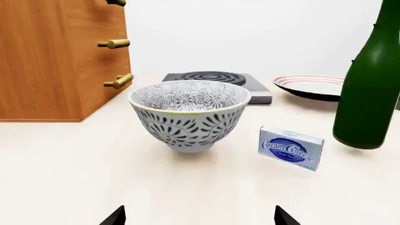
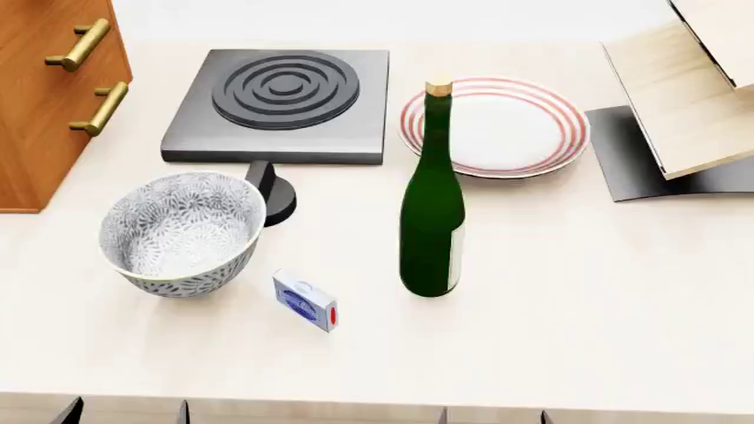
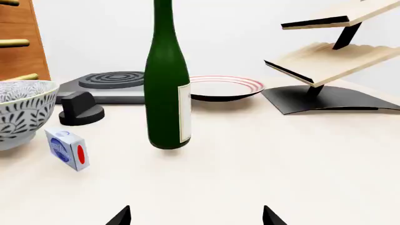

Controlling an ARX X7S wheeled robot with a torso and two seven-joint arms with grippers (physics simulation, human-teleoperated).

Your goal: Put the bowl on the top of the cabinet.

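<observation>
The left gripper (image 1: 198, 219) shows only as two dark fingertips at the edge of its wrist view, set wide apart with nothing between them. It is low over the desk (image 1: 62, 178) and aimed level at the bowl (image 1: 189, 114), which stands upright just ahead, not yet touched. The right gripper (image 3: 195, 218) is likewise spread and empty, low and level, facing the green bottle (image 3: 166, 84).

The bowl sits on the desk close beside the cabinet (image 2: 48, 97), in front of the hotplate (image 2: 282, 93). The hotplate's black knob (image 2: 274, 193) lies just behind the bowl, and a small cream cheese box (image 2: 306, 300) is just to its right. The bottle stands further right, the red-ringed plate (image 2: 495, 124) behind it, and the wooden rack (image 2: 695, 88) at the far right.

A level approach would meet the bowl's rounded wall, which looks too wide for the opening; the fingers could push it into the cabinet or the knob instead of gripping. A rim pinch from above seems safer, though the glazed wall may slip or tilt during the lift. The cream cheese box could be knocked by the right-hand finger. The cabinet top is out of view, so the lift must be high.
</observation>
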